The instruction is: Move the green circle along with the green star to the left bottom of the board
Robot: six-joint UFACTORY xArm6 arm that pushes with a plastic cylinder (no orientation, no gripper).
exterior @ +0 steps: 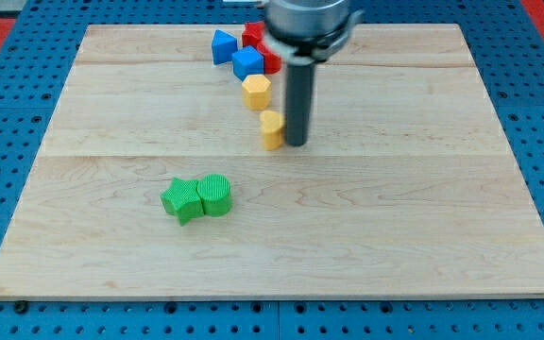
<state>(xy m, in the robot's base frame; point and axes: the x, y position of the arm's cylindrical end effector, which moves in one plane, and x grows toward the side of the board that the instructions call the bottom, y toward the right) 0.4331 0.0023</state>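
My tip (296, 144) has no pincer — it sits just beside a yellow block (271, 129). The green star (182, 199) and green circle (214, 195) touch mid-desk (423, 246) — bare wood reaches the bottom-left edge.

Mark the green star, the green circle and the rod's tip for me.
green star (182, 199), camera view, middle of its top face.
green circle (214, 194), camera view, middle of its top face.
my tip (296, 144), camera view, rod's very end.

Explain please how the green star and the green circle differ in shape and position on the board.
The green star has pointed lobes; the green circle is a round cylinder. The star lies toward the view's left, the circle to its right. They share the same green colour and ribbed tops, and they touch. My tip is apart from both, beside a yellow block.
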